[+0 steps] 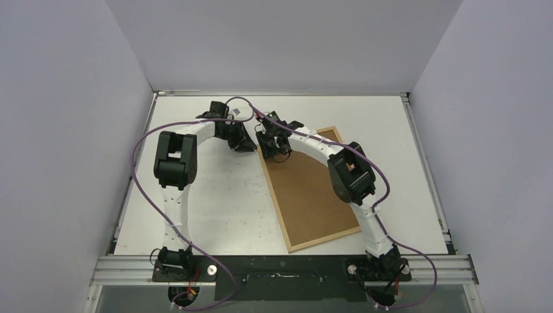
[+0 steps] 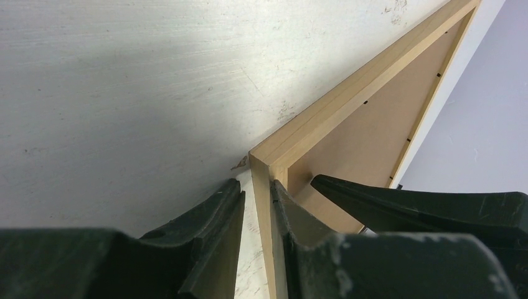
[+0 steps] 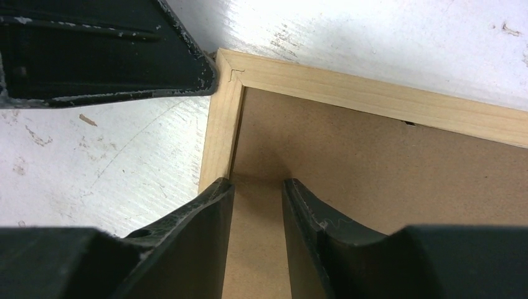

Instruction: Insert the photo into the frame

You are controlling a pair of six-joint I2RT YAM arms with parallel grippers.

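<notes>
So the thin light-wood picture frame (image 1: 326, 240) lies back-up centre-right, plain brown backing board (image 1: 310, 192) inside, long axis upper-centre to lower-right. At its upper corner, left gripper (image 2: 255, 187) loosely straddles the rail – right gripper (image 3: 258, 182) parted, empty, over the board. Photo's not in view.

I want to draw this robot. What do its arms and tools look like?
The left arm and right arm are white tubes with chunky black joints and looping purple cables. The left tool and right tool are black, with two curved, scuffed fingers each.
</notes>
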